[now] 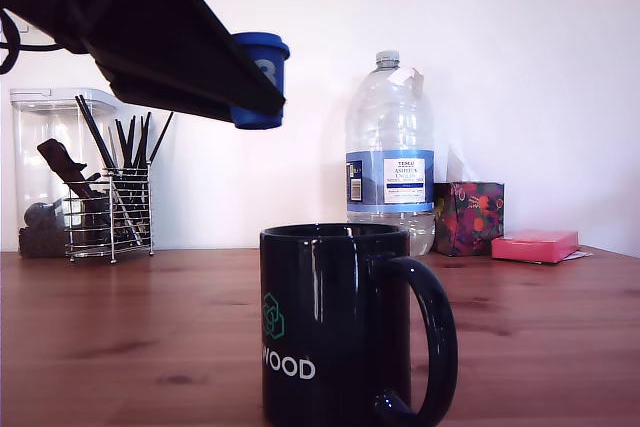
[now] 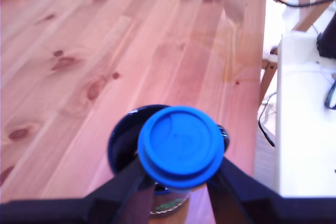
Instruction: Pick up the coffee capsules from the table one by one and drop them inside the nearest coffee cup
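My fingers (image 1: 262, 97) are clamped on a blue capsule (image 1: 259, 79), one finger on each side of it, and I hold it in the air in the upper left of the exterior view. The capsule is a small tapered pod with a wider rim; a white mark shows on its side, too small to read. In the wrist view the capsule (image 2: 180, 148) sits low in the middle of the frame, its flat round end facing the camera, with my dark fingers (image 2: 122, 182) running up to it from the bottom edge.

The black cup (image 1: 335, 325) stands on the bench (image 1: 120, 337) in the lower middle of the exterior view, handle toward the exterior view's right, with white "WOOD" lettering and a green logo. The capsule is above the cup, well clear of its rim and toward the exterior view's left of it. In the wrist view the cup's dark opening (image 2: 126, 145) shows directly behind the capsule, partly covered by it.

Farther back stand a wire holder of dark sticks (image 1: 108, 209), a clear water bottle (image 1: 389, 152), a patterned tissue box (image 1: 468, 217) and a flat pink box (image 1: 535, 245).
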`<state>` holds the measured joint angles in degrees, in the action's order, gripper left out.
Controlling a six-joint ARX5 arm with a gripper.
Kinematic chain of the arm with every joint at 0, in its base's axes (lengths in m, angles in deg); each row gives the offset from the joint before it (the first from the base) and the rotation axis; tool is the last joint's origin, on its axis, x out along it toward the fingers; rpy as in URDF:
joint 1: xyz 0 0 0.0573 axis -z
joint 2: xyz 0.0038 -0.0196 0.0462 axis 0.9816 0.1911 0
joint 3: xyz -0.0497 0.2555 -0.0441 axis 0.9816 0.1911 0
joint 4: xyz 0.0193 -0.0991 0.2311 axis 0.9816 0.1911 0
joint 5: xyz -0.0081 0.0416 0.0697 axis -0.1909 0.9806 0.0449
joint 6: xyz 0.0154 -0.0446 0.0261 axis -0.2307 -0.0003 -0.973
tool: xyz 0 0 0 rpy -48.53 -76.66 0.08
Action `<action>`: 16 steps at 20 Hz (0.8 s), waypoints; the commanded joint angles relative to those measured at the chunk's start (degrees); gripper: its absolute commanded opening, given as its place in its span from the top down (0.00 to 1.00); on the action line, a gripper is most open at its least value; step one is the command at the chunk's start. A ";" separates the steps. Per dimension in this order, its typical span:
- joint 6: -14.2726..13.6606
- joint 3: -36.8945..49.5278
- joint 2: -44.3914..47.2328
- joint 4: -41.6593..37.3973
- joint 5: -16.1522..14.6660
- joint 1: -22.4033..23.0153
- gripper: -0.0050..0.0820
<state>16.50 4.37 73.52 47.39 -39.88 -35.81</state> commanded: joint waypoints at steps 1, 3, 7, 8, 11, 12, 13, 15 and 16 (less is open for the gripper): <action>-0.20 -2.51 1.31 1.64 1.27 0.59 0.78; -0.66 -5.42 4.15 4.52 3.43 1.03 0.78; -1.73 -14.38 12.48 12.98 6.25 2.40 0.78; -1.75 -17.00 14.60 15.61 7.06 2.82 0.78; -2.80 -25.42 21.42 24.41 10.25 4.13 0.78; -2.80 -27.74 23.19 26.88 11.34 4.55 0.78; -2.78 -29.97 25.03 29.27 12.35 5.07 0.78; -2.75 -33.66 27.93 33.44 13.29 5.90 0.78; -2.73 -35.28 29.33 35.32 13.38 6.19 0.78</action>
<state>14.14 -30.67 101.27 81.72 -26.54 -30.04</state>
